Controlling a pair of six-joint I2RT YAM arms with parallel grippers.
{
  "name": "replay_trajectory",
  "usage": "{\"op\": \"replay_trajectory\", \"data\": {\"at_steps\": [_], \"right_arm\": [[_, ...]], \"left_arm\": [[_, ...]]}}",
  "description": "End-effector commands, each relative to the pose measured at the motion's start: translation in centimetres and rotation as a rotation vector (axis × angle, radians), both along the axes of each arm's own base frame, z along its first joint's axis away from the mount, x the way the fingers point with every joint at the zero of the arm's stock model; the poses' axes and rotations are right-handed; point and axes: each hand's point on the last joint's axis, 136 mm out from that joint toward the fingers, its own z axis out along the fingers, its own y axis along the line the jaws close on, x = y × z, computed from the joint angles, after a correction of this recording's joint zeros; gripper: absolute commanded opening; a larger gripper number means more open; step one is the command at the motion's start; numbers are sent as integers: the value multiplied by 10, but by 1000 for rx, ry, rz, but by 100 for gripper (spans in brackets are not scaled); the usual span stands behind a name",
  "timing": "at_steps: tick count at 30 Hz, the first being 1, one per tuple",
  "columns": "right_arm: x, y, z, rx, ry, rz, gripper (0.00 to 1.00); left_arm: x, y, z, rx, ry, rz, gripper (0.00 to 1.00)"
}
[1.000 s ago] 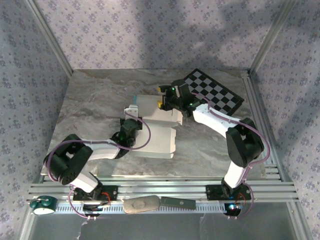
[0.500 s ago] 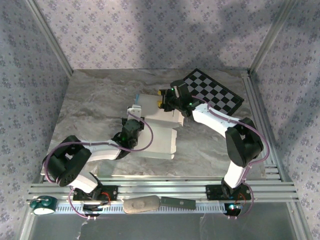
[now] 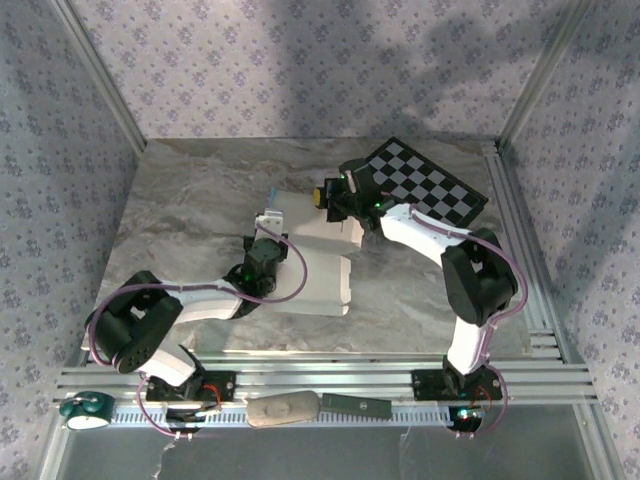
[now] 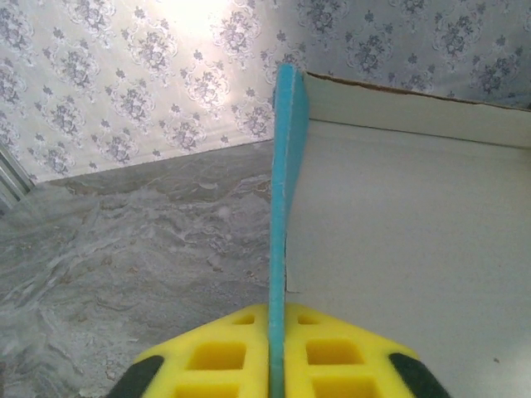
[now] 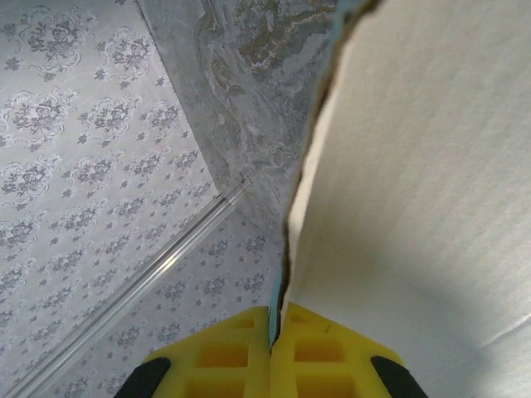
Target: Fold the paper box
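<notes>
The paper box [image 3: 320,275] lies partly unfolded, white side up, in the middle of the marble table. My left gripper [image 3: 267,220] is at its left edge. In the left wrist view its yellow fingers [image 4: 216,361] are shut on an upright turquoise flap [image 4: 286,166], with the white panel [image 4: 406,240] lying to the right. My right gripper [image 3: 323,196] is at the box's far edge. In the right wrist view its yellow fingers [image 5: 332,356] are shut on the edge of a raised white flap [image 5: 415,166], turquoise on its back.
A black-and-white checkerboard [image 3: 428,182] lies at the back right, just behind the right arm. Metal rails [image 3: 330,380] run along the near edge, carrying a teal object [image 3: 85,408], a grey one [image 3: 283,408] and a dark bar [image 3: 357,405]. Patterned walls enclose the table.
The right gripper has closed on the box's far flap and shifted slightly left and back. The left gripper has stayed pinched on the left flap.
</notes>
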Motion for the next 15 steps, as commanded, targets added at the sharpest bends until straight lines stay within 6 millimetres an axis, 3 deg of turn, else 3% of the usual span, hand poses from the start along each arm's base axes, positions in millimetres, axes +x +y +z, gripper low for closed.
{"op": "replay_trajectory", "data": {"at_steps": [1, 6, 11, 15], "right_arm": [[-7, -12, 14, -78, -43, -11, 0], [-10, -23, 16, -130, -52, 3, 0], [-8, -24, 15, -142, -75, -6, 0], [-7, -24, 14, -143, -89, -14, 0]], "left_arm": [[5, -8, 23, -45, -25, -35, 24], [10, 9, 16, -138, 53, -97, 38], [6, 14, 16, -159, 95, -161, 41], [3, 11, 6, -178, 136, -216, 42]]}}
